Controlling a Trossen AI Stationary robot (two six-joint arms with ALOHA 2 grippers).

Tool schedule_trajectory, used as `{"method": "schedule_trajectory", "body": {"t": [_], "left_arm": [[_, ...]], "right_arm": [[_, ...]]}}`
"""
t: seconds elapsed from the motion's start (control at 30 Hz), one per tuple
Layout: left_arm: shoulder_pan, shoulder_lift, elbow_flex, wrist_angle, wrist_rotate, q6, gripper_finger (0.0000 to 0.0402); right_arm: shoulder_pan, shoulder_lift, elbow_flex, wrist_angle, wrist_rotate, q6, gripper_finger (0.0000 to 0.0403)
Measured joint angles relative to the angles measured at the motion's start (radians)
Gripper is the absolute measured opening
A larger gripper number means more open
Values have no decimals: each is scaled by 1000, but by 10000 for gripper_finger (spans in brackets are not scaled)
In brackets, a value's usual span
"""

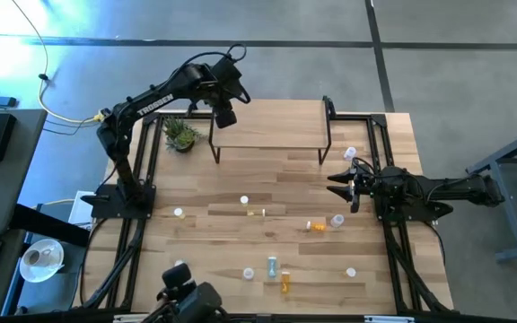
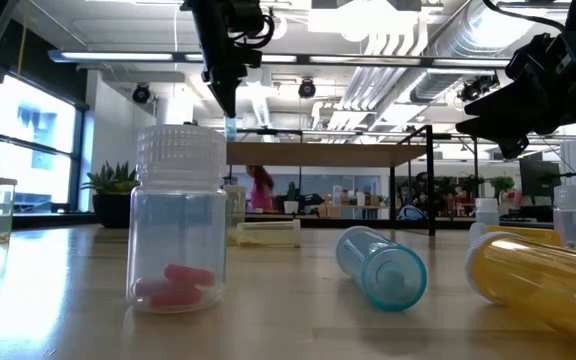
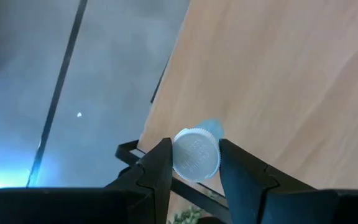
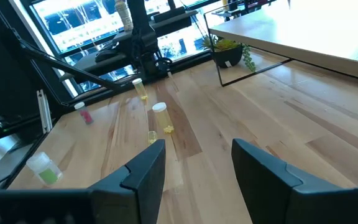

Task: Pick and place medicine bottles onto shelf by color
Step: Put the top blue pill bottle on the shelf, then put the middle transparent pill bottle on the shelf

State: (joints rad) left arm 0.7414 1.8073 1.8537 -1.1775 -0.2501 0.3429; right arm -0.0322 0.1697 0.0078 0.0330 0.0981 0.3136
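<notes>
Pale blue bottle in left gripper, seemingly above shelf corner

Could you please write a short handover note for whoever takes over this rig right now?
Left gripper: shut on a pale blue bottle, held over the shelf's left end.
Right gripper: open, empty, above the table's right side.
Done: no bottle on the shelf top yet.
Left: place the held one, then sort those on the table, e.g. the blue bottle and orange bottle near the front.
</notes>
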Motion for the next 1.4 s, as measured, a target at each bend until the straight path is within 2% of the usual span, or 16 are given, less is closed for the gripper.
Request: {"method": "schedule_trajectory", "body": {"t": [0.1, 0.9, 1.4], "left_arm": [[1, 0, 0, -7, 52, -16, 106], [24, 45, -1, -8, 29, 1, 107], [24, 45, -1, -6, 30, 1, 169]], "right_arm": [[0, 0, 0, 0, 0, 0, 177], [0, 0, 0, 0, 0, 0, 177], [0, 0, 0, 0, 0, 0, 177]]}}
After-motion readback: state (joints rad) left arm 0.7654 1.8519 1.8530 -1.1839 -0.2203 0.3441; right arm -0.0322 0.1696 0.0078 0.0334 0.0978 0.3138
